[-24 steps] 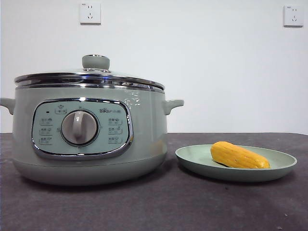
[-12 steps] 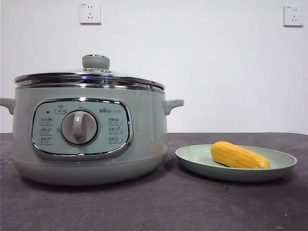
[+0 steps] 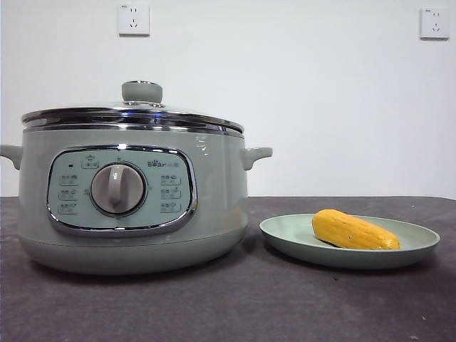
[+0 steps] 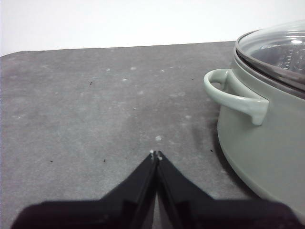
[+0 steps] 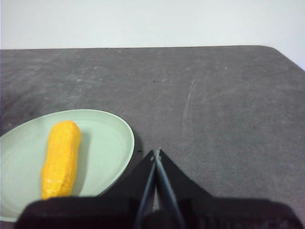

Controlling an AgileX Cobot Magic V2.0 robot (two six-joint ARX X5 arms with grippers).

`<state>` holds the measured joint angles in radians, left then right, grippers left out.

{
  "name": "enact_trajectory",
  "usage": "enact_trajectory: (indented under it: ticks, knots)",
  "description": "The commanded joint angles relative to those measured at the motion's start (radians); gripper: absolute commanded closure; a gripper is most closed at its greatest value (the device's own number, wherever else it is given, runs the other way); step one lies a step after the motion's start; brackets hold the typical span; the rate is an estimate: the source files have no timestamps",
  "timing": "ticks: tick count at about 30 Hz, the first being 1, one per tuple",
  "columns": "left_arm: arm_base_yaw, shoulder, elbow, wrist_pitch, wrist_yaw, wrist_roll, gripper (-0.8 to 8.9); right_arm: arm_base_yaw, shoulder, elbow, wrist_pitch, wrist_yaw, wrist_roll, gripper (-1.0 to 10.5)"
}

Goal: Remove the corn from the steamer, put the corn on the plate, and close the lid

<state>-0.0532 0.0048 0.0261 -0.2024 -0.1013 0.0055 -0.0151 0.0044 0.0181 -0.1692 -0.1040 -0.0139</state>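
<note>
The corn [image 3: 354,230] is lying on its side on the plate [image 3: 285,235], tapered end pointing away from the steamer [image 3: 214,206], and the lid [image 3: 132,117] is sitting flat on the steamer's rim with its green knob [image 3: 142,92] standing up in the middle. The plate is resting on the dark bench [image 3: 235,306] just beside the steamer, apart from its wall.

The right end effector [image 5: 156,152] is hovering over bare bench just beside the plate's rim, its two black jaws pressed together and gripping nothing. From there the corn is lying well inside the plate, near but not touching the end effector.

The left end effector [image 4: 156,154] is hanging low over the bench on the steamer's far side from the plate, jaws pressed together too, tips meeting at a point, nothing between them. The steamer's small side handle [image 4: 233,95] is sticking out near it, and the glass lid with its chrome rim is showing above that handle.

Neither arm is appearing in the front view. Two white wall sockets [image 3: 133,19] are sitting high on the wall behind.
</note>
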Motion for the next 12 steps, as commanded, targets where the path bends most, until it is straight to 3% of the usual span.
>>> enact_trajectory:
  ticks: [1,12]
  knots:
    - [0.002,-0.003,-0.013,0.0,0.001,-0.01,8.16,-0.002,0.002,-0.012,-0.008,0.007,0.039,9.5]
    - [0.002,-0.003,-0.013,0.0,0.001,-0.01,8.16,-0.002,0.002,-0.012,-0.007,0.006,0.039,9.5]
